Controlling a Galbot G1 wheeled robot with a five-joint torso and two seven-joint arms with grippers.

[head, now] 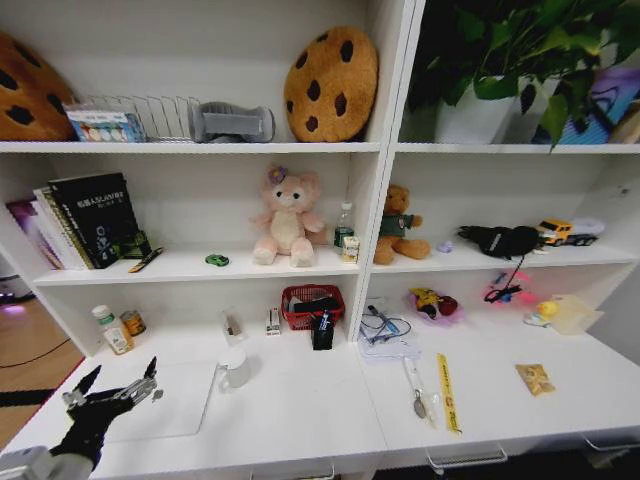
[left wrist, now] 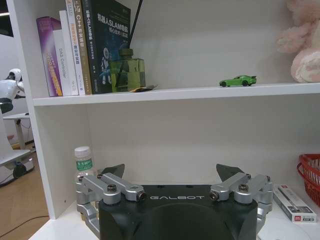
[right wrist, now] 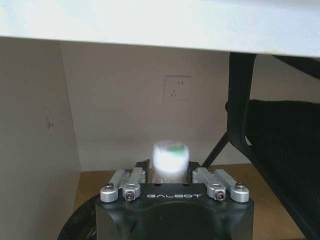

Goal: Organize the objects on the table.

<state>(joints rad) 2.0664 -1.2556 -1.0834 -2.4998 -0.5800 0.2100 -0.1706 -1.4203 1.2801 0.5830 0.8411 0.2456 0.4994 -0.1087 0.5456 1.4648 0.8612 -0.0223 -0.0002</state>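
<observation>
My left gripper [head: 120, 375] hovers open over the left end of the white table [head: 300, 420], well above the slim silver laptop [head: 175, 400] lying flat there. In the left wrist view the same gripper [left wrist: 170, 172] faces the shelf unit with nothing between its fingers. A tiny green toy car [head: 217, 260] [left wrist: 238, 80] is parked on the shelf board above. A spoon [head: 418, 392] lies right of centre beside a yellow ruler [head: 447, 392]. My right gripper [right wrist: 170, 172] sits below the table's underside, opening around a small bright white container [right wrist: 170, 157].
A red basket [head: 312, 305], a white cup [head: 235, 368], a white-capped bottle [head: 112, 330] [left wrist: 84, 160] and cables [head: 385, 328] stand at the table's back. Books [head: 85, 218], a pink plush [head: 287, 220] and a teddy [head: 398, 225] fill the shelf. A black chair [right wrist: 280, 145] stands near the right gripper.
</observation>
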